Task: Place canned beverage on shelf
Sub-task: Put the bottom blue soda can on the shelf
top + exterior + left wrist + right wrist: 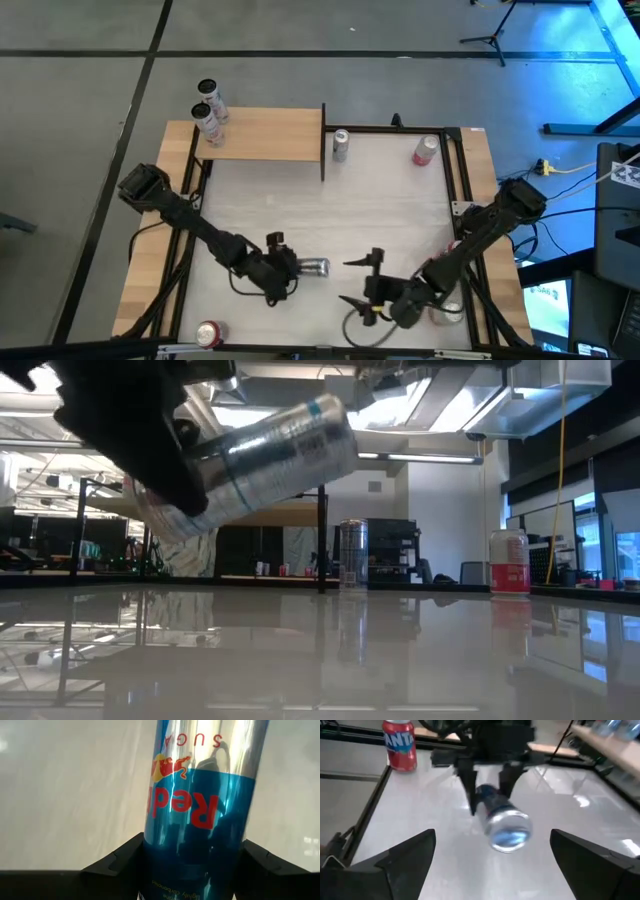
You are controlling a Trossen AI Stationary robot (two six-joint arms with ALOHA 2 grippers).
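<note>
Your left gripper [292, 268] was clamped on the silver-blue can [314, 267], held sideways above the tabletop's near-middle. Right gripper [366, 279] hung wide open with nothing in it. Two cans [209, 112] were already on the shelf [270, 135]; carrying this one there was still left.

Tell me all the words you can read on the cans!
"Red" and "SUGA", upside down, cut off by the can's curve: on the blue-and-silver can in the left claw.
"ANTA", first letter hidden: on the red can at the table's edge.
Other cans' labels: too small to read.
</note>
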